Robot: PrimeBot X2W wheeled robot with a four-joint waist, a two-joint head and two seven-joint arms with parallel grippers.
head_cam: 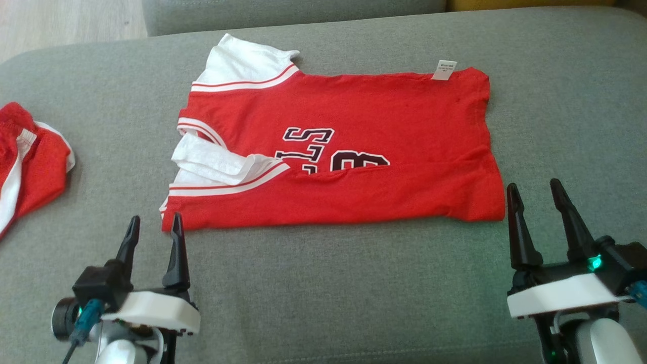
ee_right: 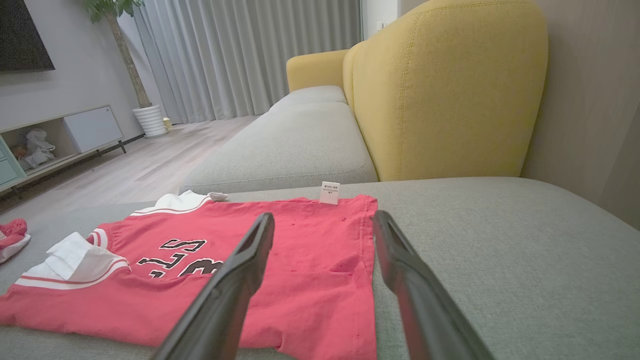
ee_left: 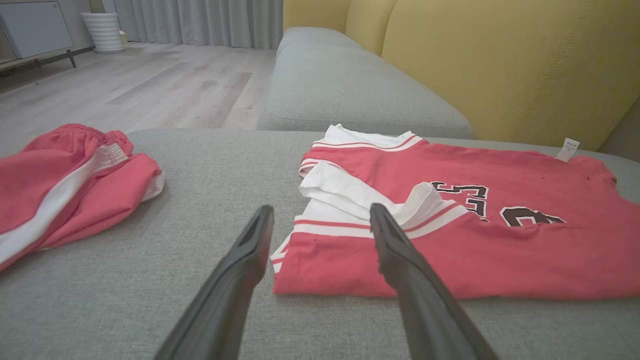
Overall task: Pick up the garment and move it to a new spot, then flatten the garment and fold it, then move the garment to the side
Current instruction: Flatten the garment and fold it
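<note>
The garment (head_cam: 354, 146) is a red T-shirt with white sleeves, black lettering and a white tag, lying partly folded on the grey cushion; its near edge is doubled over the print. It also lies ahead in the left wrist view (ee_left: 475, 240) and the right wrist view (ee_right: 300, 280). My left gripper (head_cam: 154, 225) is open just in front of the garment's near left corner, with nothing between its fingers (ee_left: 250, 250). My right gripper (head_cam: 536, 189) is open beside the near right corner, its fingers (ee_right: 395, 250) over the bare cushion.
A second red and white garment (head_cam: 30, 162) lies bunched at the cushion's left edge, seen too in the left wrist view (ee_left: 65, 185). Beyond stand another grey seat cushion (ee_right: 295, 150), the yellow backrest (ee_right: 450, 90) and wooden floor (ee_left: 150, 85).
</note>
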